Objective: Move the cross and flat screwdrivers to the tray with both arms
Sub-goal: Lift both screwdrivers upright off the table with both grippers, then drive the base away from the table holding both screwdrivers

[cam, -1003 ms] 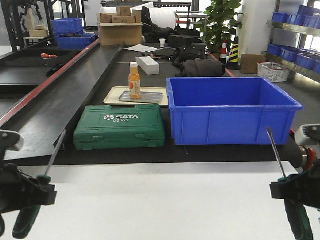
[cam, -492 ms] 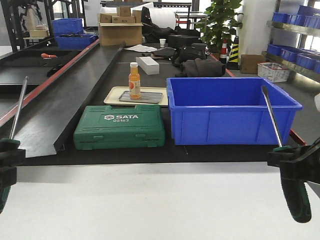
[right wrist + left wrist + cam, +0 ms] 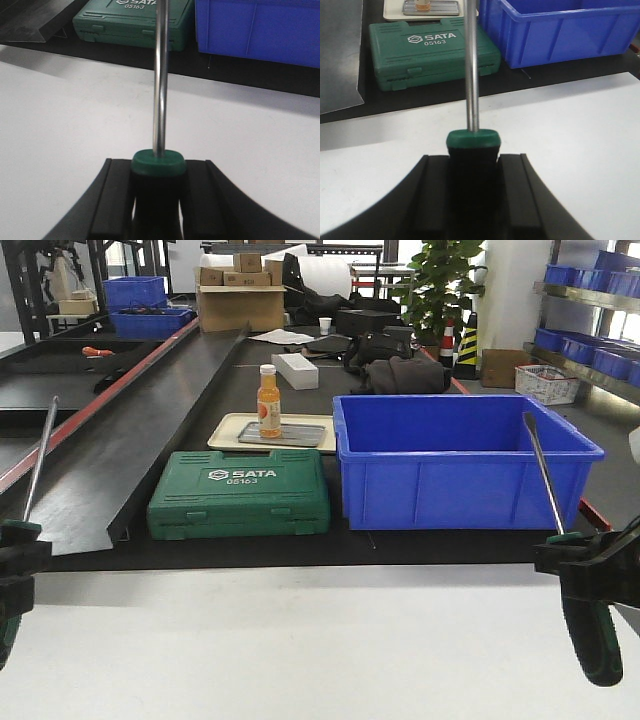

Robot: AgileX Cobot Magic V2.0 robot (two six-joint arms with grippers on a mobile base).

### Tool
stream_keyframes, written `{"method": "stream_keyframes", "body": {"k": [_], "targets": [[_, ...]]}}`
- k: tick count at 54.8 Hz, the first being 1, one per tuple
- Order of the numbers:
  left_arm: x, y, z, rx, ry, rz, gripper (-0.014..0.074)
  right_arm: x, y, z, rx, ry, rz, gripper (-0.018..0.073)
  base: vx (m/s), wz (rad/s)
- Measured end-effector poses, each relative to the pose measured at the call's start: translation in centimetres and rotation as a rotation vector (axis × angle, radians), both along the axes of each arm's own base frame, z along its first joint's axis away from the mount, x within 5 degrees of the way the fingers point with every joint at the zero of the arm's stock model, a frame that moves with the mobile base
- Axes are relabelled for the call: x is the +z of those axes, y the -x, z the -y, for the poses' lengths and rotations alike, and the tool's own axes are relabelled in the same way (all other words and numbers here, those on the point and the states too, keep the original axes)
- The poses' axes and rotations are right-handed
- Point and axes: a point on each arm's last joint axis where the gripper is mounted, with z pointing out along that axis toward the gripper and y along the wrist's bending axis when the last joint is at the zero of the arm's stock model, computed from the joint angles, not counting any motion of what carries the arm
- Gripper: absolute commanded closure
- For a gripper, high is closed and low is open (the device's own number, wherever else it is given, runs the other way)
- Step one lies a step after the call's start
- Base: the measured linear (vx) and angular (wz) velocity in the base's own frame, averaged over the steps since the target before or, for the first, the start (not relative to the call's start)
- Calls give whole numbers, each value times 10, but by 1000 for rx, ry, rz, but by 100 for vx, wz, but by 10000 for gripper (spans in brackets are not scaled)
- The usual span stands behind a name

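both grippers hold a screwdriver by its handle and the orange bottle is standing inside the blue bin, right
Not quite. The orange bottle stands on the grey tray, left of the blue bin, not inside it, as the front view shows. The left gripper and right gripper do hold the screwdrivers by their handles.

My left black blocky claw (image 3: 472, 161) and right black blocky claw (image 3: 159, 170) both read matt black. The left rubber-handled screwdriver (image 3: 471, 90) and the right rubber-handled screwdriver (image 3: 160, 85) show mirror-silver shafts with green collars over black. I also see a dull grey shallow metal tray (image 3: 305, 434), a green plastic tool case (image 3: 240, 495) lettered in white, a deep blue plastic bin (image 3: 465, 470) and a plain white tabletop (image 3: 300, 650).
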Motion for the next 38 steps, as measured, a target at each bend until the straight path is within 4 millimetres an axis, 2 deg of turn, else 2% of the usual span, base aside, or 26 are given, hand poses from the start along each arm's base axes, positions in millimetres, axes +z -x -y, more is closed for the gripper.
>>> {"method": "stream_keyframes", "body": {"k": [38], "targets": [[0,0,0,0,0,-1,595,0,0,0,0,0,-1,567,-2,-1]]}}
